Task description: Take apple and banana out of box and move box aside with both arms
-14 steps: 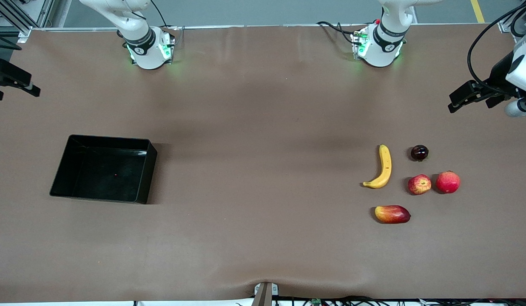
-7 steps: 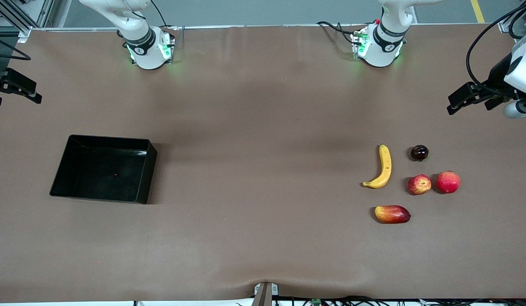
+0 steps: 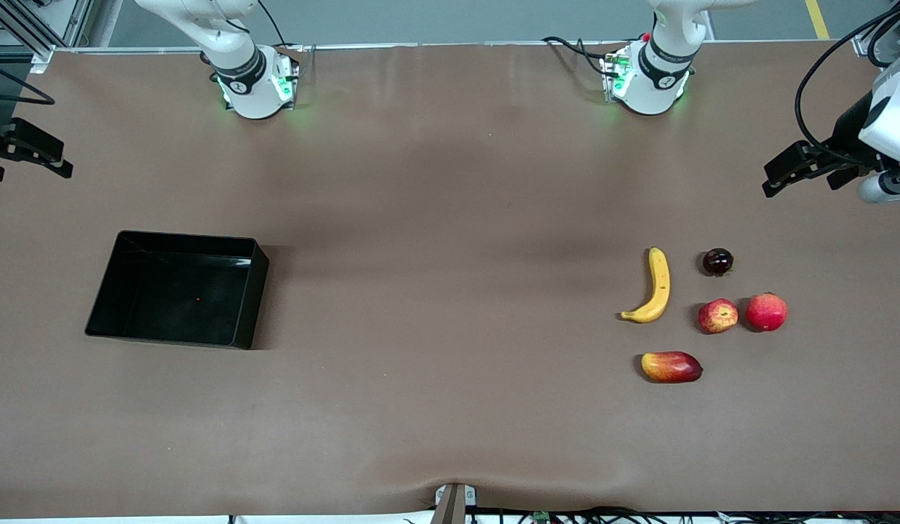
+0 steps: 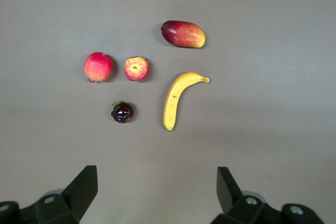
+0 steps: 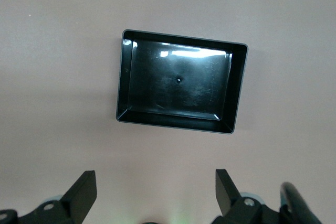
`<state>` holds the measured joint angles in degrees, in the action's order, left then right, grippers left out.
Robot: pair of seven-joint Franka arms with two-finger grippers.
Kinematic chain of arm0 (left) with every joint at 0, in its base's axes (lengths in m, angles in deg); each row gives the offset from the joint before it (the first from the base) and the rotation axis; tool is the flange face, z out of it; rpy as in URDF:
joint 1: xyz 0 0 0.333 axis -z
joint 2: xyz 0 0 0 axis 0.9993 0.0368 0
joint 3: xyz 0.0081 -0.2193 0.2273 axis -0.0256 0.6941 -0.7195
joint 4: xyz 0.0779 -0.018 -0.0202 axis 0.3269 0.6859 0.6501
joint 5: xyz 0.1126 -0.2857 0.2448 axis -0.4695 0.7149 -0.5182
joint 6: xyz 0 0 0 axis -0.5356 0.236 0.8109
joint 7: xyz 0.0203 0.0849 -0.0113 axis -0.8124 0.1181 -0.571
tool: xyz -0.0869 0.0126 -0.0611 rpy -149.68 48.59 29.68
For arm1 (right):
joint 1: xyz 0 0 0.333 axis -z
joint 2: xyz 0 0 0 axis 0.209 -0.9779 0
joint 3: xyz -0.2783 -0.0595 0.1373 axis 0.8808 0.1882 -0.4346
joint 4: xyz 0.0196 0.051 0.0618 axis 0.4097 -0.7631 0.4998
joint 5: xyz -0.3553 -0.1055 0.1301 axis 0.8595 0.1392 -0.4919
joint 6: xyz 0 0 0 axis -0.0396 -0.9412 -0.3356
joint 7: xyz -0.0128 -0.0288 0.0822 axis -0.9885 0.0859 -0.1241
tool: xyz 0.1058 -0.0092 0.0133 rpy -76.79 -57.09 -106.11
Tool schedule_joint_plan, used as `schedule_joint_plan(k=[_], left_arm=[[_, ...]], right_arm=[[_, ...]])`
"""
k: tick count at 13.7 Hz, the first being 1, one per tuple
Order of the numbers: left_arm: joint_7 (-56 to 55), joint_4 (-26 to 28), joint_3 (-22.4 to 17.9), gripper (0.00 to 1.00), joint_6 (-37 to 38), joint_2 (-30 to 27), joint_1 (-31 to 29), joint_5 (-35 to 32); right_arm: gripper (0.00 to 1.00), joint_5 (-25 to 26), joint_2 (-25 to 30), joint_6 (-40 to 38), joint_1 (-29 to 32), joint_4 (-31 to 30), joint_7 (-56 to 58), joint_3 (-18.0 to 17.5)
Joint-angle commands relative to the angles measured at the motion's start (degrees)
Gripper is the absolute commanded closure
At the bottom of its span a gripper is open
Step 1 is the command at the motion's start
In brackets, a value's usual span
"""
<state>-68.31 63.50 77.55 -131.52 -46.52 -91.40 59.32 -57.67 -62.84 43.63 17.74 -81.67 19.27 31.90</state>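
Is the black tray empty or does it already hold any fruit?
Empty. The black tray shows only a bare glossy floor; the banana and small apple lie on the table.

I see an all-red apple [image 3: 766,311] on the brown tabletop [image 3: 450,291], a dark round fruit [image 3: 717,261] farther from my front camera, and a red-yellow mango [image 3: 671,367] nearest it.

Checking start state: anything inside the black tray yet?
No fruit. The black tray shows only its glossy bare floor with a tiny speck at the centre; nothing covers any part of the inside. The banana and small apple lie at the left arm's end of the table.
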Motion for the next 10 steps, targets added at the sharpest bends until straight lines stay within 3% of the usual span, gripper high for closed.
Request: schedule_joint_plan(k=[1, 10], left_arm=[[0.68, -1.04, 0.10, 0.00, -0.17, 0.42, -0.27, 0.19], [-0.02, -2.53, 0.19, 0.00, -0.17, 1.65, -0.01, -1.12]], right_arm=[[0.00, 0.58, 1.06, 0.47, -0.84, -1.03, -0.76, -0.04], [0.00, 0.58, 1.06, 0.47, -0.76, -1.03, -0.76, -0.04]])
